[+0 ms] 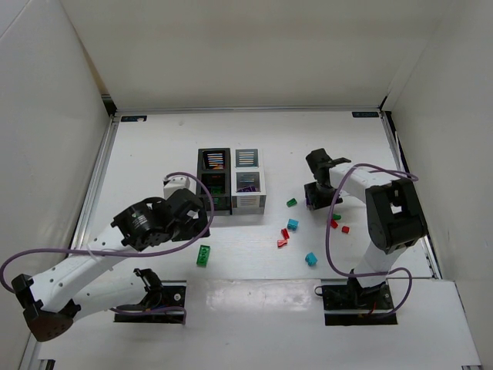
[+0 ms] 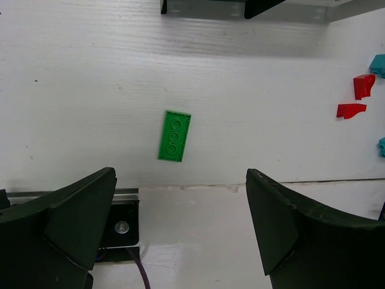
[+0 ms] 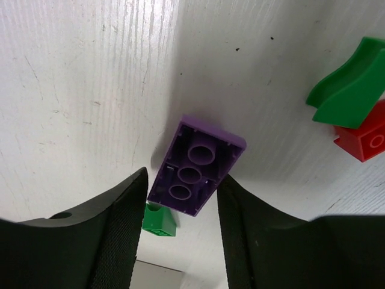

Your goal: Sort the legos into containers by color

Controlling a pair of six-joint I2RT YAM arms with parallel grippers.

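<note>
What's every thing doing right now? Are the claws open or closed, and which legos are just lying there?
left gripper: open, holding nothing.
right gripper: shut on the purple brick.
purple brick: pinched in the right gripper, hollow underside showing.
green brick: loose, flat on the table, studs down.
red bricks: loose on the table.
teal bricks: loose on the table.
containers: upright, open-topped, some bricks inside.
</note>
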